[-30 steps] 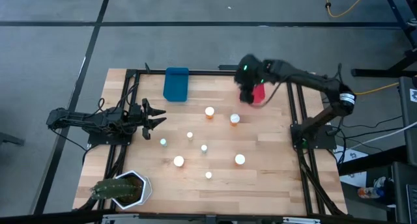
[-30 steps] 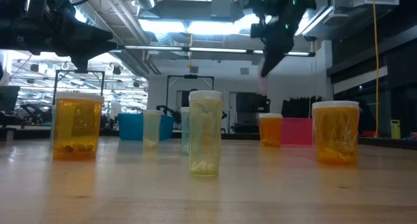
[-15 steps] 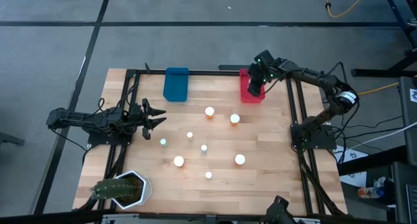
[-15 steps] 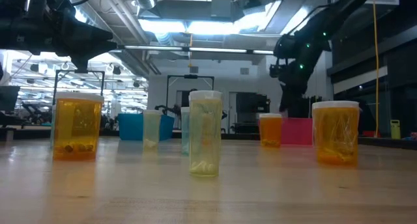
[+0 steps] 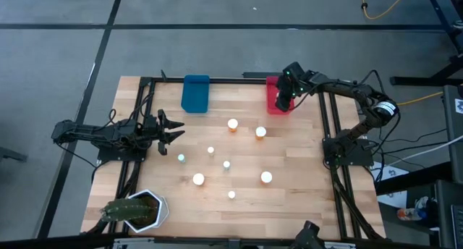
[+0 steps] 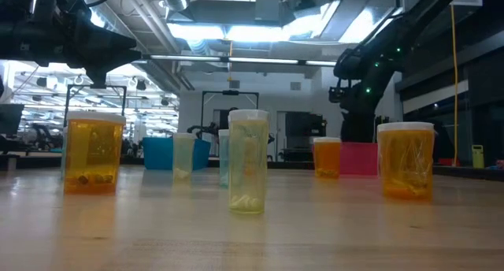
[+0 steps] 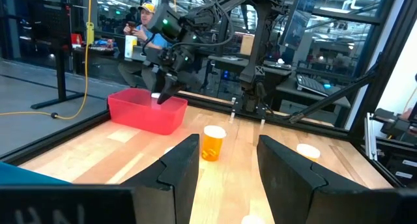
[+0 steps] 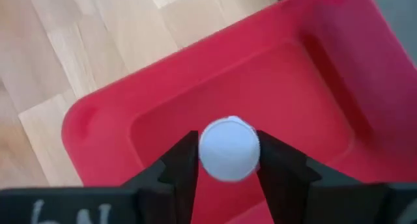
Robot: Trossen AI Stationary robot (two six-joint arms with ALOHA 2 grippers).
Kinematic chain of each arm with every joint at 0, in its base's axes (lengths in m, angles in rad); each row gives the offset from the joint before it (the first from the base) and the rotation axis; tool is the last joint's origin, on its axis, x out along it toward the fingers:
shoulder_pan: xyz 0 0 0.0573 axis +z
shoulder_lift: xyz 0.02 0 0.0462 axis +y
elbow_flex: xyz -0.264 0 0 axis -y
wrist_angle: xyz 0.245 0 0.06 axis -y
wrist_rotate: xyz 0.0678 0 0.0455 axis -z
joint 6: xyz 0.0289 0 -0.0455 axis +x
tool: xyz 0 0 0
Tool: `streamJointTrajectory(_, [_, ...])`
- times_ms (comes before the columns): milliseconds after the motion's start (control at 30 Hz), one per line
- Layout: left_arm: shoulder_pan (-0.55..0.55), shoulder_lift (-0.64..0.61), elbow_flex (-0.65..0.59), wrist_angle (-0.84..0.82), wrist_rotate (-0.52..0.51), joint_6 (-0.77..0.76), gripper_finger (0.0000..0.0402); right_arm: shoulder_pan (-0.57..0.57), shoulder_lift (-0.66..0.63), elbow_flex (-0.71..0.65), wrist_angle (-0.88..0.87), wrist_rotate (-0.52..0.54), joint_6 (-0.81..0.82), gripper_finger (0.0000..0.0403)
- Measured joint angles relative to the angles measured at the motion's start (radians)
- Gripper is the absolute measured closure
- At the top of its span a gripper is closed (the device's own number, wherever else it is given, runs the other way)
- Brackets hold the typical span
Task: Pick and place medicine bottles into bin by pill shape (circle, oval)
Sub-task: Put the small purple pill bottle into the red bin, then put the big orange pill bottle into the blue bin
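My right gripper (image 5: 281, 103) hangs over the red bin (image 5: 272, 87) at the table's far right, shut on a small bottle with a round white cap (image 8: 228, 149). The left wrist view shows the right gripper (image 7: 161, 98) just above the red bin (image 7: 146, 113). My left gripper (image 5: 176, 130) waits open and empty at the table's left. Several white-capped medicine bottles stand upright on the wood, among them amber ones (image 5: 233, 124) (image 5: 260, 132) and small pale ones (image 5: 210, 150) (image 5: 226, 164). My right gripper pinches the bottle between its two fingers (image 8: 179, 162), one on each side at the white cap's rim (image 8: 203, 152). The fingers come from above, pointing down. The bottle stands upright with its cap up, inside the red bin's outline; whether its base touches the bin floor I cannot tell.
A blue bin (image 5: 195, 93) stands at the table's far edge, left of the red one. A green plant in a white pot (image 5: 134, 211) sits at the near left corner. Black frame rails run along the table's left and right sides. A person shows beyond the table (image 7: 144, 28).
My right gripper has carried the bottle from high above the red bin's near left side down into the bin's outline, and has turned a little, still pointing down at a slant. It stays shut on the bottle.
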Motion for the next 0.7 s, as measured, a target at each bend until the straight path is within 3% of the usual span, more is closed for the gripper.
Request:
streamJointTrajectory(333, [0.0, 0.0, 0.0, 0.0, 0.0, 0.0, 0.0255, 0.0, 0.0, 0.032, 0.029, 0.006, 0.003, 0.0192])
streamJointTrajectory(533, [0.0, 0.0, 0.0, 0.0, 0.0, 0.0, 0.0255, 0.014, -0.024, 0.129, -0.112, 0.003, 0.057, 0.0187])
streamJointTrajectory(700, [0.0, 0.0, 0.0, 0.0, 0.0, 0.0, 0.0255, 0.076, -0.076, 0.158, -0.231, -0.212, 0.107, 0.0201])
